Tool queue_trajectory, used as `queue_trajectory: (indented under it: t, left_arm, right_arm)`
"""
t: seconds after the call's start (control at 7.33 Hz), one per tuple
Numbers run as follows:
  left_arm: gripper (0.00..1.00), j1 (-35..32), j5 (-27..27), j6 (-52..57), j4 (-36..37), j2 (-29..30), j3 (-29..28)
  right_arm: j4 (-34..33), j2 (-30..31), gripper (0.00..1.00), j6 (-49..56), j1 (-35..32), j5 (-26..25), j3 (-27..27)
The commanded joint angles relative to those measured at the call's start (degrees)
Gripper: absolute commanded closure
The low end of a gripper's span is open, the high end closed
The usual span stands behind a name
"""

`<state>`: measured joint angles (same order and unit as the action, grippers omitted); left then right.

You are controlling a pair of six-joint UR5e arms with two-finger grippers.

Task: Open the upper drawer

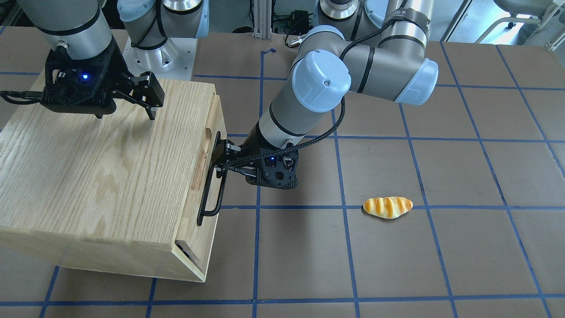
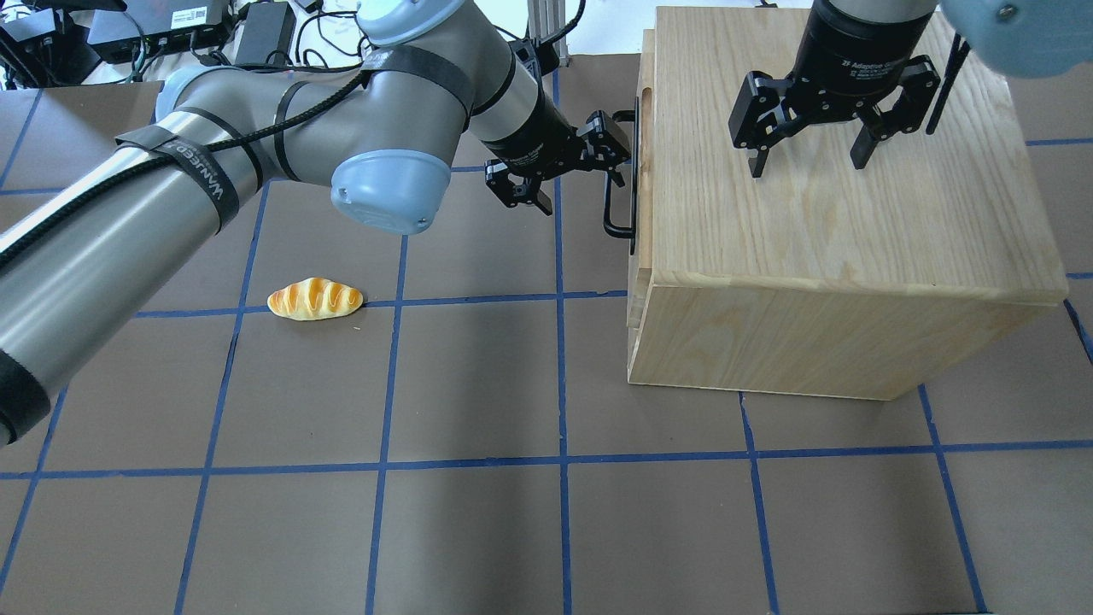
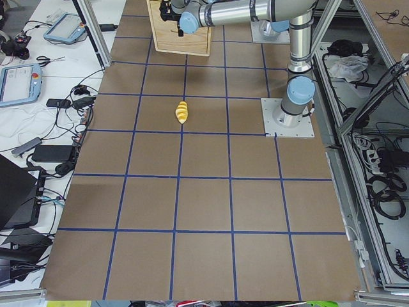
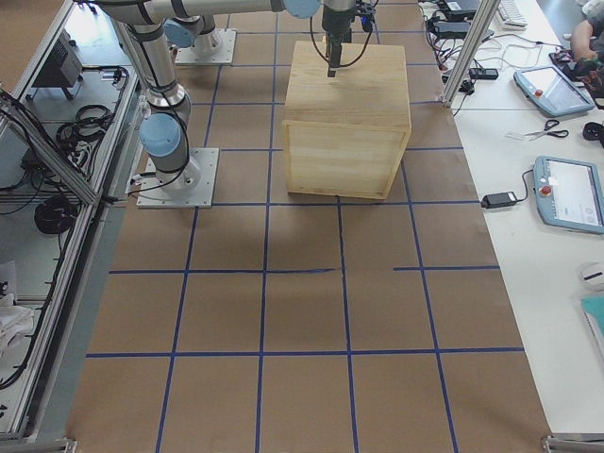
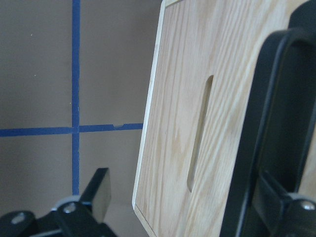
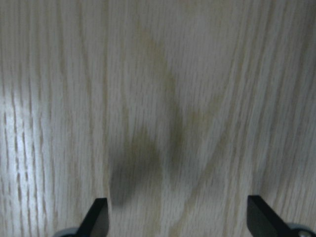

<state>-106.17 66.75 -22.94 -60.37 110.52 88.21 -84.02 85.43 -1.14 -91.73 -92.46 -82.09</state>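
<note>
I see a toy bread roll [image 1: 387, 207], golden with pale stripes, lying on a blue tape line of the brown table [image 1: 463, 260], well apart from the oak-grain cabinet casing [image 1: 88, 176]. On the white side bench [image 4: 528, 283] I make out a teach pendant [image 4: 569, 193].

The upper drawer [image 5: 182, 98] is pale, straw-coloured wood with fine straight grain, and its handle [image 5: 256, 148] is plain black. The cabinet casing [image 2: 837, 239] is a warmer blond with broad, swirling oak grain. The table [image 2: 470, 384] is flat brown, ruled into squares by blue tape lines [image 2: 562, 384], and the bread roll [image 2: 314, 299] is golden yellow with orange-brown stripes. The left arm [image 2: 256, 154] and right arm [image 1: 66, 22] are silver-grey with pale blue caps, and the right gripper [image 2: 807, 166] is black.
</note>
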Motion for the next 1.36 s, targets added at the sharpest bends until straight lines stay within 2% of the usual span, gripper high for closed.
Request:
queue_trajectory:
  t: [0.0,0.27,0.95,1.23]
  left_arm:
    - [0.01,-0.53,0.57,0.09,0.08,0.13,0.03]
    - [0.0,-0.71,4.06,2.79,-0.01,0.13,0.29]
    - [0.0,-0.44,4.79,4.92,-0.71,-0.48,-0.15]
    - [0.0,-0.27,6.71,7.91,-0.98,-0.66,0.47]
  right_arm:
    - [0.0,0.0,0.0,0.0,-0.03,0.0,0.0]
    - [0.0,0.0,0.0,0.0,-0.03,0.0,0.0]
    - [0.0,0.0,0.0,0.0,-0.03,0.0,0.0]
    - [0.0,0.0,0.0,0.0,-0.03,0.0,0.0]
